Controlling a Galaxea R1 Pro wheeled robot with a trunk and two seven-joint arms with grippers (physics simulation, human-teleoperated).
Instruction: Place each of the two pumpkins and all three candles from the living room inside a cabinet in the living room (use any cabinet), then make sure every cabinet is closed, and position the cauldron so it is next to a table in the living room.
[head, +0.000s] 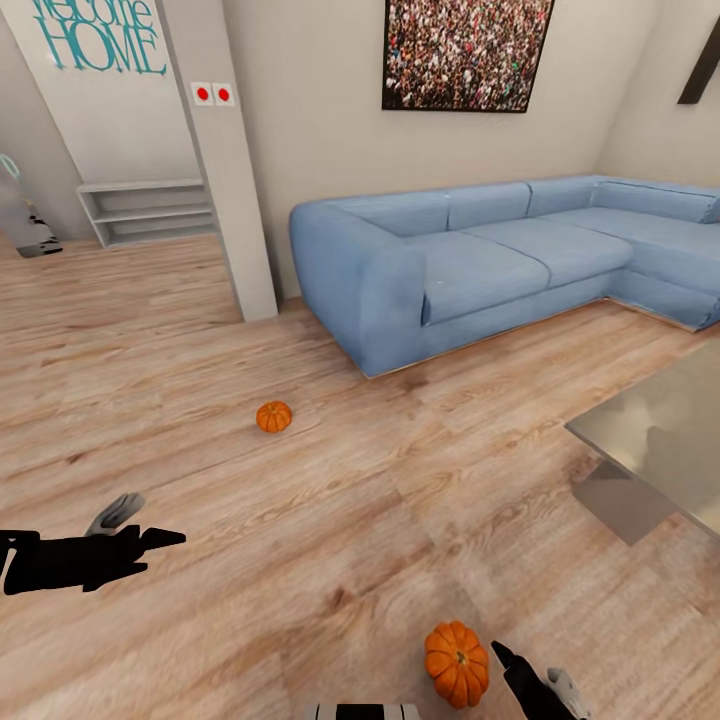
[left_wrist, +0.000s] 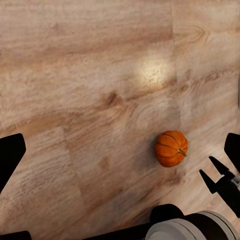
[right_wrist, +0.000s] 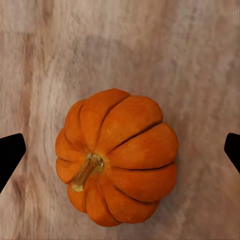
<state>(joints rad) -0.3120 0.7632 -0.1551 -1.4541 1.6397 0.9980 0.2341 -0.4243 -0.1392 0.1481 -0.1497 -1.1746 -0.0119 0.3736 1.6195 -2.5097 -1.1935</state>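
Two orange ribbed pumpkins lie on the wooden floor. The near pumpkin (head: 456, 662) (right_wrist: 117, 157) lies right under my right gripper (head: 530, 675) (right_wrist: 121, 150), which is open, its fingertips (right_wrist: 11, 155) spread wide on either side above the fruit. This pumpkin (left_wrist: 171, 148) and the right gripper (left_wrist: 220, 182) also appear in the left wrist view. The far pumpkin (head: 272, 416) sits alone toward the sofa. My left gripper (head: 140, 525) (left_wrist: 122, 150) hangs open over bare floor at the left. The candles, cabinet and cauldron are out of view.
A blue corner sofa (head: 470, 260) runs along the back wall. A low glass-topped table (head: 650, 430) juts in from the right. A white pillar (head: 235, 200) and an open shelf unit (head: 150, 210) stand at the back left.
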